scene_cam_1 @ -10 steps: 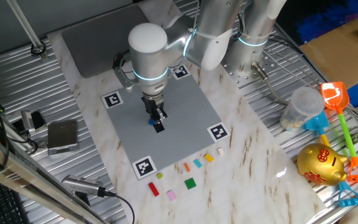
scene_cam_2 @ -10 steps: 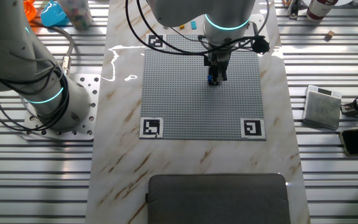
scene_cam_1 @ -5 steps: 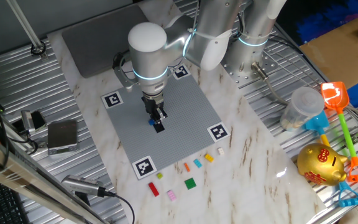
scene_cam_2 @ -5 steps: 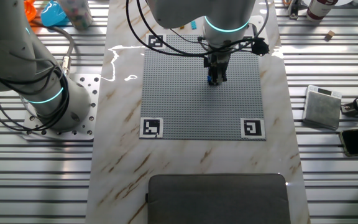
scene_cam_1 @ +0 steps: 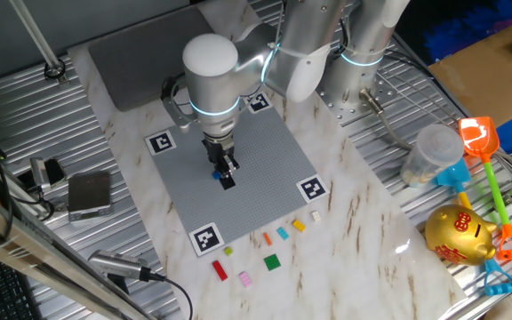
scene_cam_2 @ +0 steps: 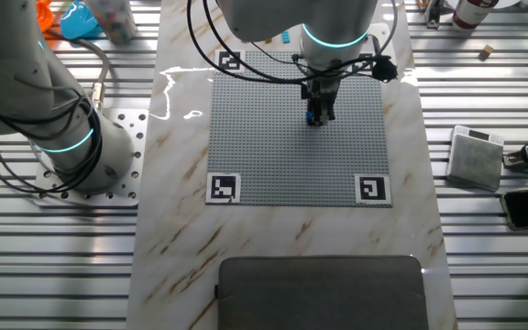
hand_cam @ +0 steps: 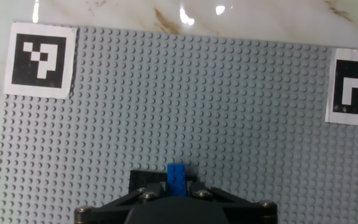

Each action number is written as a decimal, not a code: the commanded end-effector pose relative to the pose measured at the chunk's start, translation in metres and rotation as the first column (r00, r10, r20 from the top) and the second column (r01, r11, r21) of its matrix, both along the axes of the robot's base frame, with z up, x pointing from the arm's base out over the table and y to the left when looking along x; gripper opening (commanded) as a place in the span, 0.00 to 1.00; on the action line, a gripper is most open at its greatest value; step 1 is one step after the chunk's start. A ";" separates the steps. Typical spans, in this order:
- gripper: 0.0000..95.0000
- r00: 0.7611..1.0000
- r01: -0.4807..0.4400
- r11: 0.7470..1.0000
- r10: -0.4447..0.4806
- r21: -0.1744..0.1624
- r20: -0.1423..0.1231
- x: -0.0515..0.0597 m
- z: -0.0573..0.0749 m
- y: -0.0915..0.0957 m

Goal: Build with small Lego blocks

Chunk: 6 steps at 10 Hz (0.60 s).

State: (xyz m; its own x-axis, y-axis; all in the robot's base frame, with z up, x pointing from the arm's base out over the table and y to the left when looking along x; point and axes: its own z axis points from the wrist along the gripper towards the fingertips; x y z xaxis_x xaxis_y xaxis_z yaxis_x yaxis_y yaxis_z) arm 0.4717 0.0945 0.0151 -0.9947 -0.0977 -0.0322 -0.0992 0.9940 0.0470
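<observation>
My gripper [scene_cam_1: 224, 172] is shut on a small blue Lego block [hand_cam: 177, 178] and holds it down at the middle of the grey studded plate [scene_cam_1: 265, 147]. The gripper [scene_cam_2: 317, 114] and the blue block [scene_cam_2: 311, 117] also show in the other fixed view. In the hand view the block sticks out between the black fingers [hand_cam: 143, 193] just over the plate's studs [hand_cam: 185, 99]. I cannot tell whether it touches the plate. Loose small blocks lie on the marble in front of the plate: red [scene_cam_1: 220, 270], pink [scene_cam_1: 245, 279], green [scene_cam_1: 272, 261], orange [scene_cam_1: 267, 238], light blue [scene_cam_1: 283, 233], yellow [scene_cam_1: 299, 226], white [scene_cam_1: 316, 215].
The plate has black-and-white markers [scene_cam_1: 205, 238] at its corners. My own arm's base [scene_cam_2: 71, 137] stands beside the table. A gold piggy bank [scene_cam_1: 459, 233], plastic beach toys [scene_cam_1: 487, 151] and a clear cup [scene_cam_1: 429, 153] lie at the right. A grey box [scene_cam_1: 89, 193] sits left.
</observation>
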 end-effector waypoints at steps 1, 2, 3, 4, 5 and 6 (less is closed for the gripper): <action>0.00 1.000 -0.002 1.000 0.002 -0.001 0.000 -0.001 0.000 0.000; 0.00 1.000 -0.003 1.000 0.003 0.000 0.000 -0.001 0.000 -0.001; 0.00 1.000 -0.003 1.000 0.003 0.000 0.000 -0.001 0.000 -0.001; 0.00 1.000 -0.004 1.000 0.004 0.000 0.000 -0.001 0.000 -0.001; 0.00 1.000 -0.004 1.000 0.004 0.001 0.000 -0.001 -0.001 -0.001; 0.00 1.000 -0.004 1.000 0.004 0.001 0.001 -0.001 -0.001 -0.001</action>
